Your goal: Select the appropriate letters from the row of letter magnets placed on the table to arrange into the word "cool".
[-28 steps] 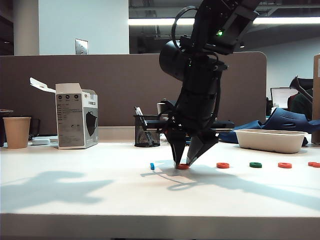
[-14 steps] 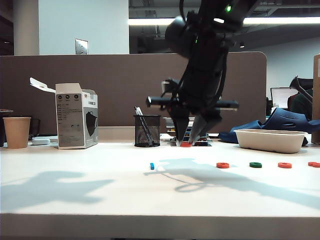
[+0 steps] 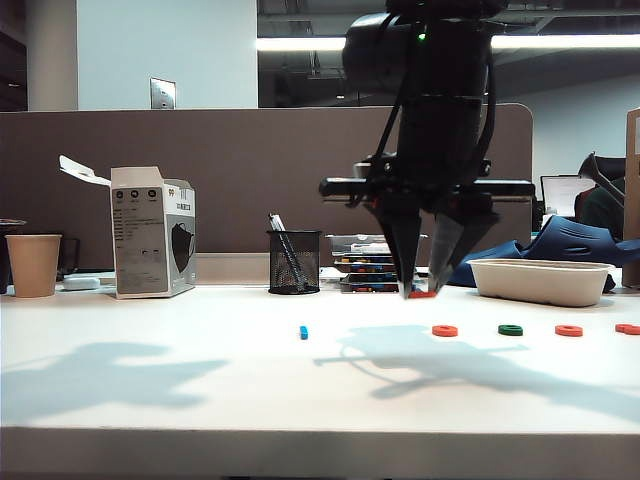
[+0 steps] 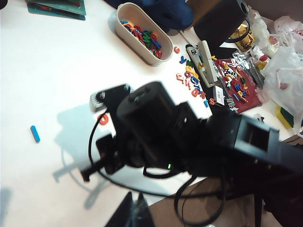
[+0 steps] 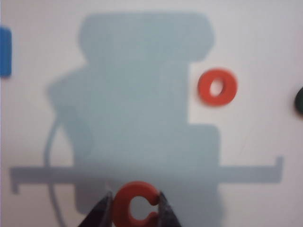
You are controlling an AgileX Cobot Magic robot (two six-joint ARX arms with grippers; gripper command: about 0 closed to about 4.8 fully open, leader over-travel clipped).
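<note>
My right gripper (image 3: 422,290) hangs a little above the white table (image 3: 150,380), shut on an orange C (image 3: 423,294). In the right wrist view the C (image 5: 123,208) sits gripped between the two dark fingertips of that gripper (image 5: 134,211). Below lie an orange ring (image 5: 217,87), the light-blue bar (image 5: 4,52) and the edge of the dark green ring (image 5: 299,100). On the table the blue bar (image 3: 304,331) lies left of the gripper. The row runs to its right: an orange ring (image 3: 445,330), the green ring (image 3: 511,329) and another orange ring (image 3: 569,330). My left gripper (image 4: 135,213) shows only its closed tips.
A white oval tray (image 3: 540,280) stands at the back right, holding several coloured letters in the left wrist view (image 4: 139,33). A mesh pen holder (image 3: 294,262), a grey box (image 3: 153,232) and a paper cup (image 3: 33,264) line the back. More loose letters (image 4: 194,80) lie beyond the tray.
My right gripper lifted the orange C off the table beside the blue bar and carried it rightward, toward the row of rings. The left arm has stayed still.
</note>
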